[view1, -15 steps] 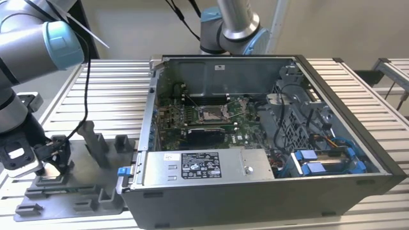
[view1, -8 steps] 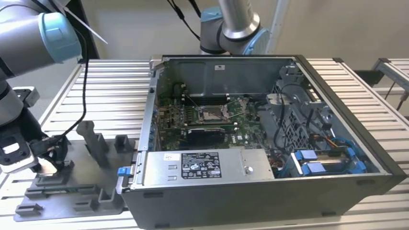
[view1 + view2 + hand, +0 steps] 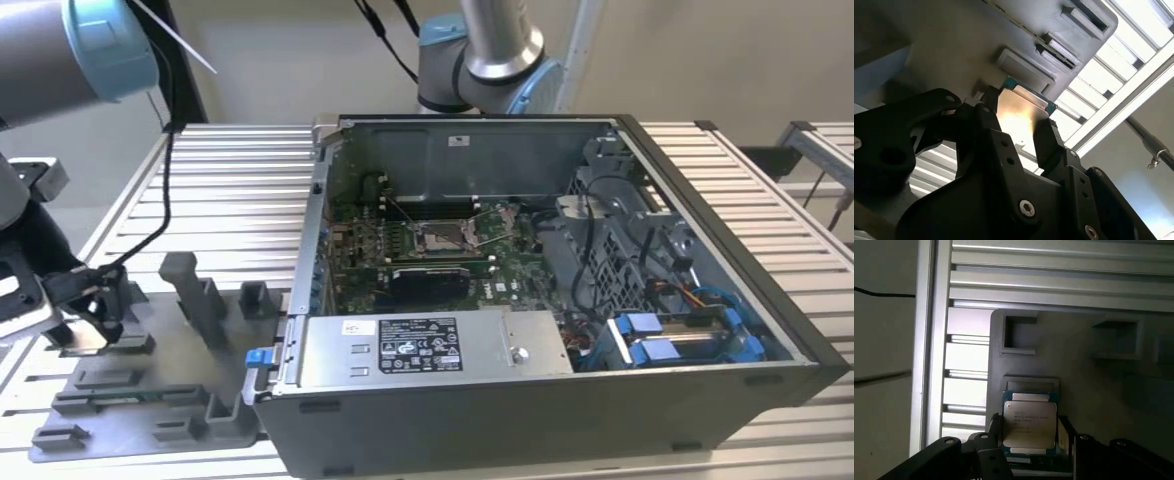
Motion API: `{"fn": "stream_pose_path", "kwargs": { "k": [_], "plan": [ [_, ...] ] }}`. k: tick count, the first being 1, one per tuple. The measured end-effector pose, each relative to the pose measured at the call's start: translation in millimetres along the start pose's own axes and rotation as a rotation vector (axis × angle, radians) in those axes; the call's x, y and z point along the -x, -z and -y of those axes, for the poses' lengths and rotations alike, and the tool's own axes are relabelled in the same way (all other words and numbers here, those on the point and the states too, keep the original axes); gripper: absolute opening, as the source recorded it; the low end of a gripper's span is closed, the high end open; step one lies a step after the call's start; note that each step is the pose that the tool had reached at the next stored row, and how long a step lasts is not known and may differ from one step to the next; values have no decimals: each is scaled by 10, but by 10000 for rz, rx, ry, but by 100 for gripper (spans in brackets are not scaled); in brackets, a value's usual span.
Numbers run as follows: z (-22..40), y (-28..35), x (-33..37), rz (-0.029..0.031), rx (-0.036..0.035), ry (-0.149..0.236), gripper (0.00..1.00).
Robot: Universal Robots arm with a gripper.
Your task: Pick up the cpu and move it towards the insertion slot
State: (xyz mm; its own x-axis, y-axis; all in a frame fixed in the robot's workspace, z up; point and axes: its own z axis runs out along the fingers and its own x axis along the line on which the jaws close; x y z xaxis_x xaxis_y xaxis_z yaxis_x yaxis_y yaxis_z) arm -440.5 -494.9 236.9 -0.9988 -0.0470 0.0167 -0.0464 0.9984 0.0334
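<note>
claw (image 3: 1019,126) | clamped on cpu (image 3: 1030,422) | wrist pointing down

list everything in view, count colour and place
table: one, silver slats, under everything
computer case: one, dark grey, open, on the table
fixture tray: one, grey, on the table, exterior view's left of the case
metal box: one, silver, white label, inside the case
insertion slot: one, shiny metal frame, inside the case
cpu: one, silvery top, held over the fixture tray
arm: two, grey with blue caps, behind the case and over the tray
gripper: one, black, fingers shut on the cpu
</note>
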Motion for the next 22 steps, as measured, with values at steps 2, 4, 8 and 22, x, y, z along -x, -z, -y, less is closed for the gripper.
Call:
{"fn": "stream_pose_path", "kwargs": {
  "k": [2,4,8,22],
  "plan": [
    [-2,59,-1,-11,1,0,0],
    [-4,124,-2,-24,1,-1,0],
    [-9,280,-5,-62,3,-2,0],
    [-31,917,-16,-81,4,-3,0]
  ]
}}
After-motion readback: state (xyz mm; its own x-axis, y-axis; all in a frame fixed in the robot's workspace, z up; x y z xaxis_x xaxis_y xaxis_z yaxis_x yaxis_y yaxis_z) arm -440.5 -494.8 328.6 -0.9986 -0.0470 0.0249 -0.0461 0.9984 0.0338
